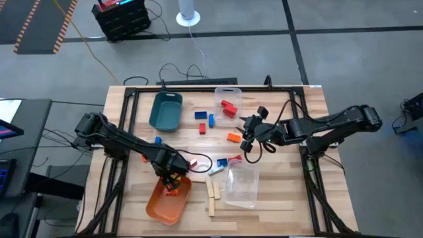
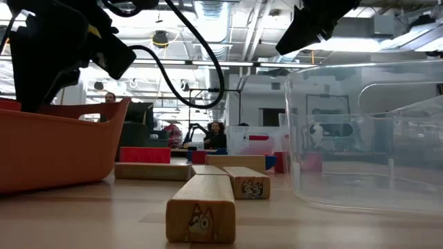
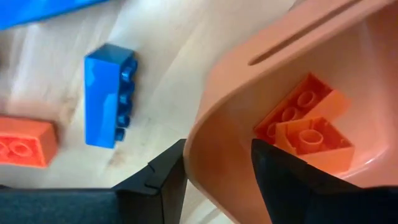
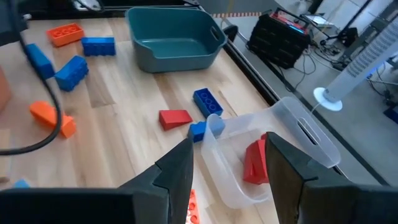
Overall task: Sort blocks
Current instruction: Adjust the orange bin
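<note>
Blocks lie scattered over the wooden table, loose ones mostly mid-table between the two arms. Left arm reaches in diagonally from the table's left side, left gripper tipped down over the far rim of the orange tray. In its wrist view the fingers straddle the tray wall, one finger outside, the other inside, with a gap to the wall; open, gripping nothing I can see. Two orange bricks sit stacked in the tray corner right under that inside finger. Just outside the tray on the wood are a blue brick lying on its side, studs sideways, and an orange one beside it. Right arm comes in from the right edge, elbow bent, right gripper hovering mid-table near an orange block. Its fingers stand parted and empty, above the rim of a clear bin that holds a red brick. Near that bin are a red wedge piece and a blue studded brick. Teal tray further back looks empty. Plain wood pieces lie near the front edge between the orange tray and a second clear bin. The low view shows cartoon dog faces printed on their ends. Red bricks sit in the far clear bin.
</note>
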